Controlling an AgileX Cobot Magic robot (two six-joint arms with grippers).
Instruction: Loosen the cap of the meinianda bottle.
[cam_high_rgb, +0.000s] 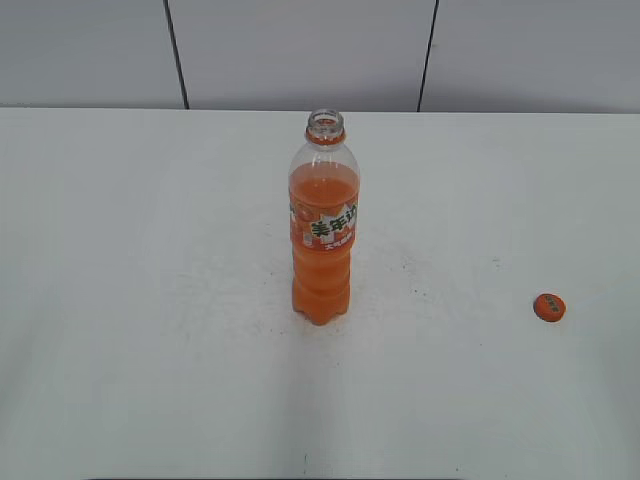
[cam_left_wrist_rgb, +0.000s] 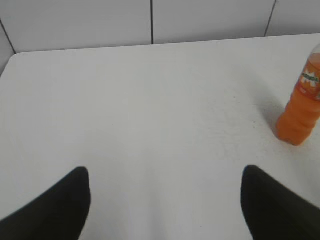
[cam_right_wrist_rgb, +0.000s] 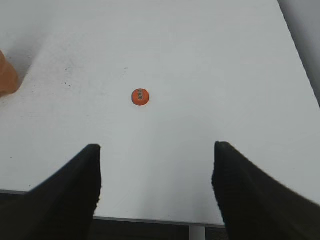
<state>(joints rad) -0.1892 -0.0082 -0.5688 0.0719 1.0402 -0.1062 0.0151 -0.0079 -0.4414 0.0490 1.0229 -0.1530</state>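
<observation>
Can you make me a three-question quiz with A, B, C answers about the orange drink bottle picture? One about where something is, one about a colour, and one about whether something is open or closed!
1. Where is the cap?
A. On the bottle's neck
B. Lying on the table, to the right of the bottle
C. Held in the robot's fingers

2. What colour is the drink in the meinianda bottle?
A. Orange
B. Green
C. Brown

3. Is the bottle open or closed?
A. Closed tight
B. Tipped over
C. Open and standing upright

Answers:
1. B, the cap lies alone on the white table, apart from the bottle.
2. A, orange liquid shows through the clear plastic.
3. C, the mouth is bare above the orange neck ring.
</observation>
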